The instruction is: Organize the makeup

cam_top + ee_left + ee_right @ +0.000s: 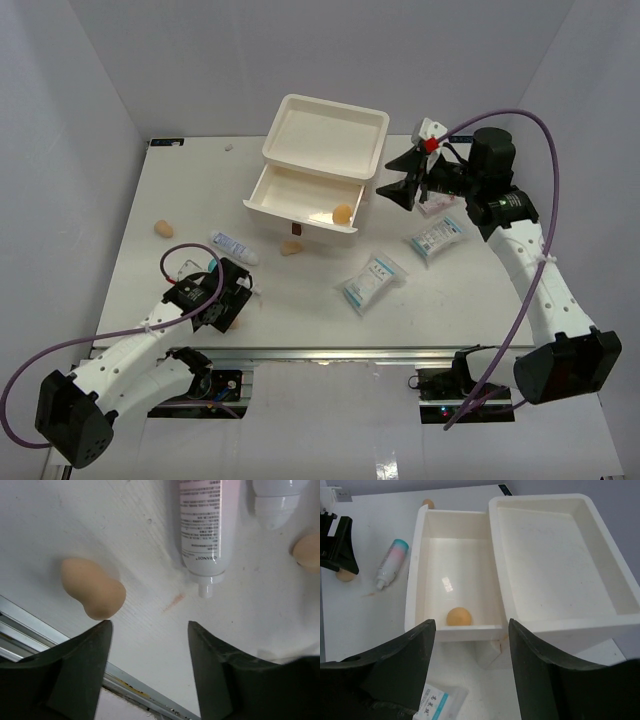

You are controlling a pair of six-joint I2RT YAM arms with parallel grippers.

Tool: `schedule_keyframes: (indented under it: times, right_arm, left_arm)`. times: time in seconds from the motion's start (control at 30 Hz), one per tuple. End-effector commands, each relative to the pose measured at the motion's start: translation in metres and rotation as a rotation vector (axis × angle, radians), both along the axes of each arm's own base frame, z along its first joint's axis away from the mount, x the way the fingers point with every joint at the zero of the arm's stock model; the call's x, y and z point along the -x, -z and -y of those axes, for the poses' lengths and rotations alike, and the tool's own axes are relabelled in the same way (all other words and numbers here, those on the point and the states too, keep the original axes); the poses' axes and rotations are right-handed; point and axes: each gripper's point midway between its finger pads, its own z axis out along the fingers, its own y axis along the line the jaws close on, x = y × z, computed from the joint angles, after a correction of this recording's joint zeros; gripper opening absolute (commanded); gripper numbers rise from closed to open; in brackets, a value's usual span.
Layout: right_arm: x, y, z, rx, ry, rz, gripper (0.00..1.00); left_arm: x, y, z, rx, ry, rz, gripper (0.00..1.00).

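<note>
A tan sponge (458, 616) lies in the cream box's open drawer (290, 190), at its front right corner (343, 213). My right gripper (393, 178) hovers open to the right of the drawer, its jaws (471, 625) empty. Low over the table's near left, my left gripper (237, 298) is also open and empty (149, 625). Another sponge (92, 587) lies just beyond its left fingertip, by the table edge. A white-and-pink tube (202, 525) lies ahead of it. More sponges rest at the left (163, 228) and before the drawer (291, 247).
Two blue-and-white packets (372, 282) (437, 237) lie right of centre, one showing under the right gripper (440, 702). A pink sachet (437, 207) sits below the right wrist. The cream box's top tray (275, 135) stands at the back. A metal rail (30, 630) edges the table.
</note>
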Motion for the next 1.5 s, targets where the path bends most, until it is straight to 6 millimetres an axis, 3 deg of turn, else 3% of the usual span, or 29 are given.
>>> schedule_keyframes:
  times: [0.0,0.13,0.37,0.5,0.63,0.73,0.8,0.93,1.03,1.17,1.3,1.47]
  right_arm:
    - [0.011,0.018,0.019,-0.027,0.014,-0.054,0.66]
    - [0.017,0.027,0.031,-0.029,0.046,-0.067,0.66]
    - [0.019,0.036,0.035,-0.030,0.060,-0.090,0.66]
    - [0.018,0.035,0.035,-0.031,0.063,-0.090,0.66]
    - [0.019,0.033,0.035,-0.032,0.061,-0.087,0.66]
    - [0.022,0.032,0.035,-0.031,0.059,-0.078,0.66]
    - [0.024,0.031,0.035,-0.028,0.052,-0.067,0.66]
    - [0.032,0.031,0.033,-0.014,0.000,-0.044,0.67]
    - [0.042,0.038,0.030,0.011,-0.059,-0.023,0.67]
    - [0.059,0.045,0.025,0.024,-0.151,-0.001,0.67]
    - [0.068,0.050,0.020,0.047,-0.198,0.019,0.68]
    - [0.079,0.056,0.010,0.084,-0.232,0.032,0.68]
  left_arm:
    - [0.006,0.008,-0.010,-0.024,-0.051,-0.051,0.64]
    - [0.014,0.027,-0.015,-0.016,-0.074,-0.106,0.61]
    - [0.021,0.042,-0.017,0.025,-0.088,-0.165,0.54]
    - [0.022,0.047,-0.020,0.027,-0.087,-0.190,0.36]
    - [0.010,0.031,-0.017,0.027,-0.056,-0.137,0.12]
    - [-0.009,0.006,-0.007,0.051,-0.006,-0.067,0.01]
    - [-0.026,-0.023,0.002,0.070,0.063,0.020,0.00]
    - [-0.066,-0.109,0.025,0.103,0.251,0.285,0.00]
    - [-0.096,-0.185,0.049,0.126,0.402,0.514,0.00]
    - [-0.118,-0.259,0.091,0.218,0.592,0.705,0.00]
    - [-0.146,-0.287,0.122,0.241,0.688,0.799,0.00]
    - [-0.181,-0.290,0.143,0.228,0.711,0.807,0.00]
